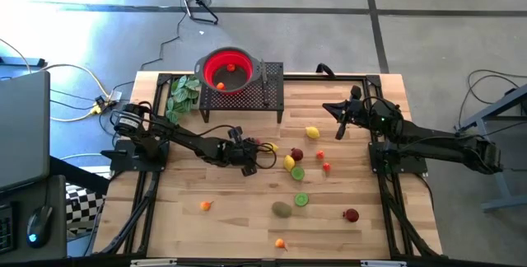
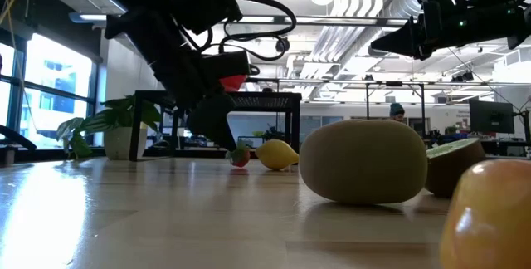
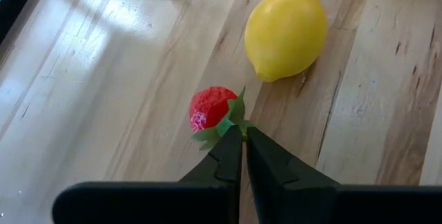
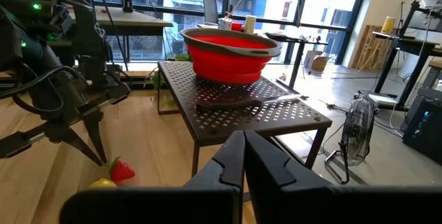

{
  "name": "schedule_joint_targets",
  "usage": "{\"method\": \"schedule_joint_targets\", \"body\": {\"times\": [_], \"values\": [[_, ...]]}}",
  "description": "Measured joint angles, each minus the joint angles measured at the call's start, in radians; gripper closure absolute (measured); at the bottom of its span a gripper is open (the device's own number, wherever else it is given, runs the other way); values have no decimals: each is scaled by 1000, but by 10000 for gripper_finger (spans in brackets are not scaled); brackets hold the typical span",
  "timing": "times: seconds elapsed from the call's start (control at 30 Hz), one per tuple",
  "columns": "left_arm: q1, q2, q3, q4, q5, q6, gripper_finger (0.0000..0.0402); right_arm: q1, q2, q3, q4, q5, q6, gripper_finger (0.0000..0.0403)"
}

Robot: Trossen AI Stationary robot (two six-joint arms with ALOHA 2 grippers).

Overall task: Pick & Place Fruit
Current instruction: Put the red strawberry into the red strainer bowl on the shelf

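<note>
Strawberry (image 3: 213, 109) lies on the counter (image 3: 103, 79) just beside a lemon (image 3: 286, 32), its green leaf pinched in the left claw (image 3: 243, 141). Other fruit (image 1: 297, 174) lies scattered nearby. Right claw (image 4: 243, 156), pressed together, hangs above the counter's far right.

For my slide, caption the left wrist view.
Left gripper shut on the strawberry's green leaves, a lemon lying just beyond on the wooden table.

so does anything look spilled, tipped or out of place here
Nothing stands out. The small toy fruits lie scattered loose on the wooden table, the red collapsible bowl sits upright on its black perforated stand, and the left tool pinches a red toy strawberry's leaves.
</note>
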Motion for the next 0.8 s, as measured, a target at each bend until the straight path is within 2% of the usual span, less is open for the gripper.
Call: {"method": "schedule_joint_targets", "body": {"times": [0.8], "values": [[0, -1, 0, 4, 0, 3, 400, 0, 0, 0, 0, 0, 0, 399]]}}
